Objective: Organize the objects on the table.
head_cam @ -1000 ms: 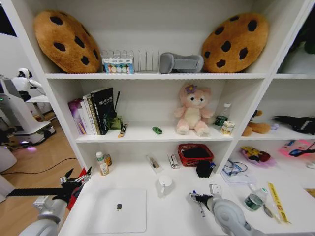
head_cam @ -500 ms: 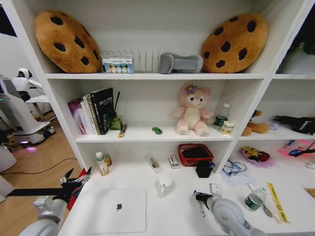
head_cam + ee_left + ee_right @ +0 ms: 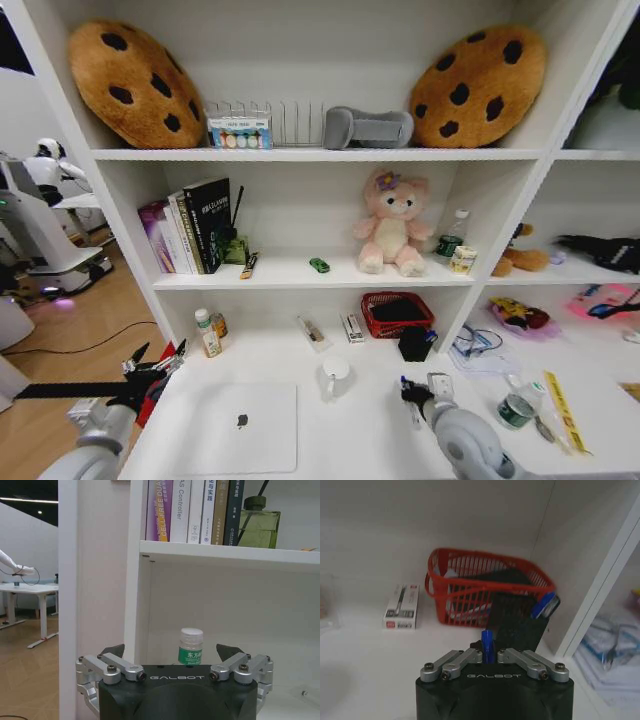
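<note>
right gripper [image 3: 489, 654] clamped on blue-capped marker [image 3: 487, 645]

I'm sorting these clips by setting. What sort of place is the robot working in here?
Probably a mock home study set up in a robotics lab: a long white desk joined to tall white shelving, holding a thin silver laptop and a pink plush bear, while another white robot stands on the wooden floor behind.

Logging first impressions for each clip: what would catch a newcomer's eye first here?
Probably the two cookie-shaped cushions, one at the left and one at the right of the top shelf, with the pink plush bear seated on the shelf below. Down on the white desk, the right gripper is shut on a blue-capped marker facing the black pen cup, and a silver laptop lies closed at the left.
</note>
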`<state>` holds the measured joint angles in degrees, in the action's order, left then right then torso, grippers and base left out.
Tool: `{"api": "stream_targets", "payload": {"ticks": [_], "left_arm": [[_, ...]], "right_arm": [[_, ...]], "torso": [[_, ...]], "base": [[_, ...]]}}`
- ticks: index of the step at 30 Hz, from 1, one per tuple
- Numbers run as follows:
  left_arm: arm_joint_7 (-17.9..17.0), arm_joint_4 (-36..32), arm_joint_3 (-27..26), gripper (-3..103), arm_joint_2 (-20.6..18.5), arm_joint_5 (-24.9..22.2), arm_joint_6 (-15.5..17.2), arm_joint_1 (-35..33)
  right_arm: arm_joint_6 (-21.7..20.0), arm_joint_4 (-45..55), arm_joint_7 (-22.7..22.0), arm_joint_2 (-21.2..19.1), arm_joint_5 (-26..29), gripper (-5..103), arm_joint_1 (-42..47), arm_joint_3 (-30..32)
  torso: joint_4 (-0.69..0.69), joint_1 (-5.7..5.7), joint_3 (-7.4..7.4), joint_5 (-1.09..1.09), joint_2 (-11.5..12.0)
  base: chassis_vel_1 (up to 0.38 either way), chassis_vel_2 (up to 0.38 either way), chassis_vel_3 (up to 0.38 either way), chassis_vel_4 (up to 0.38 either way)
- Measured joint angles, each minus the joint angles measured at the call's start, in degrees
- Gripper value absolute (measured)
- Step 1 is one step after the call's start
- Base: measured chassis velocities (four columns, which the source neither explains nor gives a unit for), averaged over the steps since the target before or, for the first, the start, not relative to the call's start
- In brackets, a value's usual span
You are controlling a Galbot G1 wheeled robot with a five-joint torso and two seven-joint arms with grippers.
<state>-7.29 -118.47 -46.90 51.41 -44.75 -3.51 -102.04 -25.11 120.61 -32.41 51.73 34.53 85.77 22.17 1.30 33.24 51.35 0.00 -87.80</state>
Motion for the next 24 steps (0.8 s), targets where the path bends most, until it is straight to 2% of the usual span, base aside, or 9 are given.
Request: {"api": "stream_targets", "payload": {"ticks": [1, 3, 4, 6, 7, 9, 12, 15, 24], "left_arm": [[0.0, 0.0, 0.0, 100, 0.0, 0.0, 0.0, 0.0], [0.0, 0.0, 0.0, 100, 0.0, 0.0, 0.0, 0.0], [0.0, 0.0, 0.0, 100, 0.0, 0.0, 0.0, 0.0], [0.0, 0.0, 0.0, 100, 0.0, 0.0, 0.0, 0.0], [0.0, 0.0, 0.0, 100, 0.0, 0.0, 0.0, 0.0], [0.0, 0.0, 0.0, 100, 0.0, 0.0, 0.0, 0.0], [0.0, 0.0, 0.0, 100, 0.0, 0.0, 0.0, 0.0], [0.0, 0.0, 0.0, 100, 0.0, 0.0, 0.0, 0.0], [0.0, -0.01, 0.0, 100, 0.0, 0.0, 0.0, 0.0]], "right_arm": [[0.0, 0.0, 0.0, 0.0, 0.0, 9, 0.0, 0.0], [9.22, -2.92, 3.19, 0.42, -8.17, 9, -0.12, 0.61], [9.22, -2.92, 3.19, 0.42, -8.17, 9, -0.12, 0.61], [16.94, -6.63, 5.74, 0.55, -14.96, 9, -1.75, 1.03], [16.94, -6.63, 5.74, 0.55, -14.96, 9, -1.75, 1.03], [21.4, -9.42, 7.13, 0.48, -17.86, 9, -4.32, 1.03], [23.52, -11.11, 7.48, 0.3, -17.56, 9, -7.19, 0.61], [23.19, -11.46, 7.05, -0.04, -14.11, 9, -10.52, -0.04], [23.61, -15.98, 6.68, -0.62, -12.01, 9, -17.0, -1.39]], "torso": [[0.0, 0.0, 0.0, 0.0, 0.0], [0.0, 0.0, 0.0, 0.0, 0.0], [0.0, 0.0, 0.0, 0.0, 0.0], [0.0, 0.0, 0.0, 0.01, 0.0], [0.0, 0.0, 0.0, 0.01, 0.0], [0.0, 0.0, 0.0, 0.01, 0.0], [0.0, 0.0, 0.0, 0.01, 0.0], [-0.01, 0.0, 0.0, 0.0, 0.0], [0.0, 0.0, 0.0, 0.0, -0.01]], "base": [[0.0, 0.0, 0.0, 0.0], [0.0, 0.0, 0.0, 0.0], [0.0, 0.0, 0.0, 0.0], [0.0, 0.0, 0.0, 0.0], [0.0, 0.0, 0.0, 0.0], [0.0, 0.0, 0.0, 0.0], [0.0, 0.0, 0.0, 0.0], [0.0, 0.0, 0.0, 0.0], [0.0, 0.0, 0.0, 0.0]]}}
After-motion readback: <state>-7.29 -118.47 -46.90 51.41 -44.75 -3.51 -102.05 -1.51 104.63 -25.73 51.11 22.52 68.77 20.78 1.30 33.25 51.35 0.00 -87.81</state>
